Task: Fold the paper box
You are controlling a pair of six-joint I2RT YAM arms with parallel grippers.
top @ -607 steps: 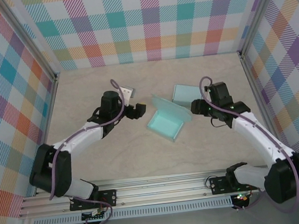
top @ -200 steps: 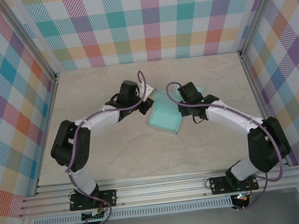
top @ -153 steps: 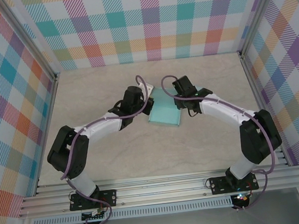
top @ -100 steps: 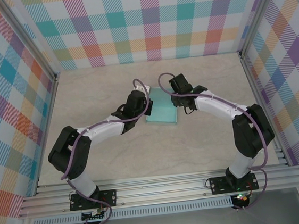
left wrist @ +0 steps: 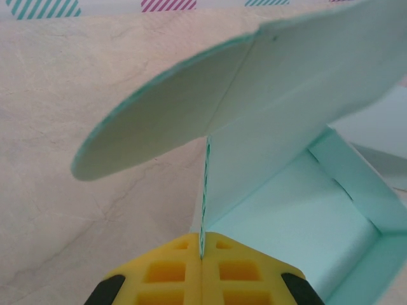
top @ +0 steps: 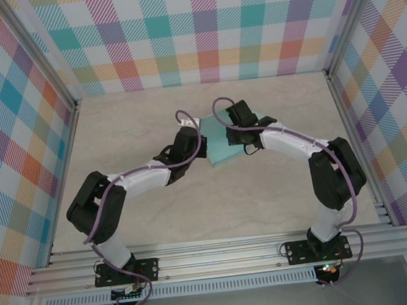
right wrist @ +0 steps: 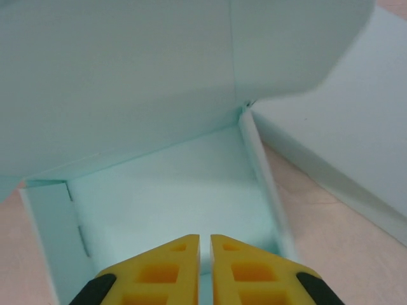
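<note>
At the middle of the tabletop (top: 159, 215), a little toward the back wall, the paper box (top: 220, 147) sits wedged between both arms. The left tool (left wrist: 202, 254) is clamped tight on a thin upright wall of the box, and the rounded flap (left wrist: 184, 108) rises straight ahead of it while the open tray drops away to its right. Over on the other side, the right tool (right wrist: 205, 251) is drawn in to a mere sliver and looks straight into the tray (right wrist: 172, 190), with the lid panel (right wrist: 127, 70) leaning over it. Whether the near rim is caught in that sliver can't be told. From above, the box's long side runs away from the bases, one tool on each flank. The left already grips, so closing the lid likely falls to the right.
</note>
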